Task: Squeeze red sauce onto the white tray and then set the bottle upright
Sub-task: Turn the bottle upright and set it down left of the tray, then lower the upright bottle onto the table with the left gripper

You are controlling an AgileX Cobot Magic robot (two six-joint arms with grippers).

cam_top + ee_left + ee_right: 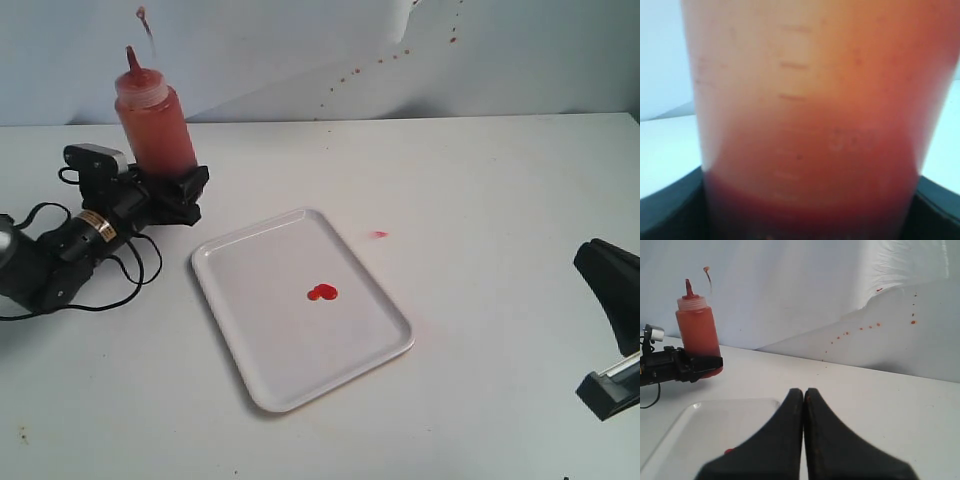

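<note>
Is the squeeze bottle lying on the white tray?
No, the squeeze bottle stands upright off the white tray, in the left gripper.

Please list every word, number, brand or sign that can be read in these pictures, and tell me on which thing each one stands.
No text can be read in any view.
On the bottle: raised scale lines and a faint embossed mark, too blurred to read.
On the left arm: a yellow label, too small to read.
On the white tray: no text.

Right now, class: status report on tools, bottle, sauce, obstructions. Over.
Left tool gripping bottle low, upright just above table. Right tool shut, empty. Red sauce on white tray. Nothing crowding the bottle.
</note>
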